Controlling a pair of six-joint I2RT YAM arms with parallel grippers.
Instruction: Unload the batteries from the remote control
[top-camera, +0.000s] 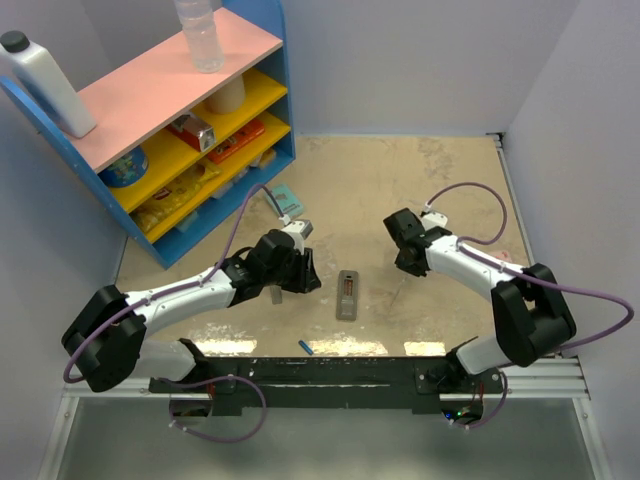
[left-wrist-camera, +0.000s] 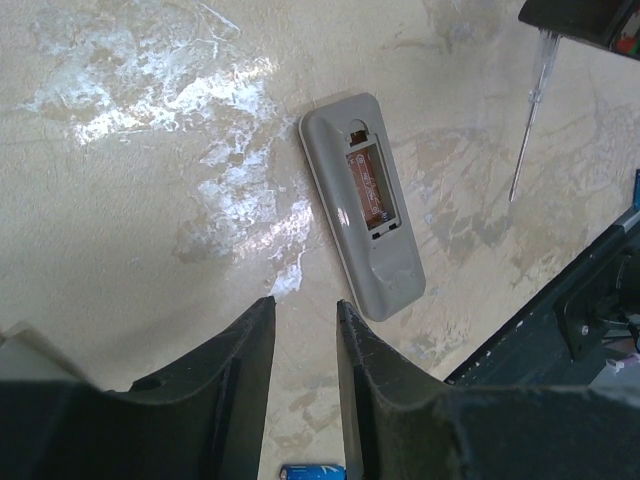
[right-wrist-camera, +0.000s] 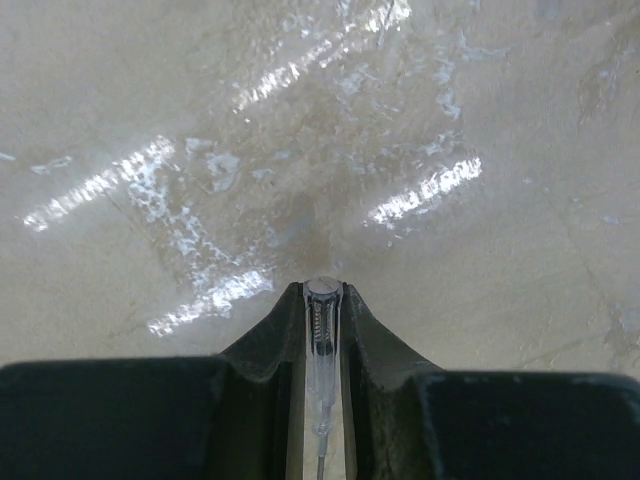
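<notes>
The grey remote control (top-camera: 347, 294) lies face down in the middle of the table, its back compartment (left-wrist-camera: 368, 188) uncovered and brownish inside. I cannot tell whether a battery sits in it. One blue battery (top-camera: 306, 347) lies loose near the front rail and also shows at the bottom edge of the left wrist view (left-wrist-camera: 312, 471). My left gripper (top-camera: 306, 281) (left-wrist-camera: 305, 305) hovers just left of the remote, open, with only bare table between its fingers. My right gripper (top-camera: 405, 262) (right-wrist-camera: 322, 288), right of the remote, is shut on a thin clear stick (right-wrist-camera: 322, 325) (left-wrist-camera: 527, 125).
A blue shelf unit (top-camera: 180, 130) with packets and two bottles stands at the back left. A teal flat box (top-camera: 287, 198) lies behind the left gripper. A small grey piece (top-camera: 272, 294) rests under the left wrist. The black rail (top-camera: 330, 368) lines the near edge.
</notes>
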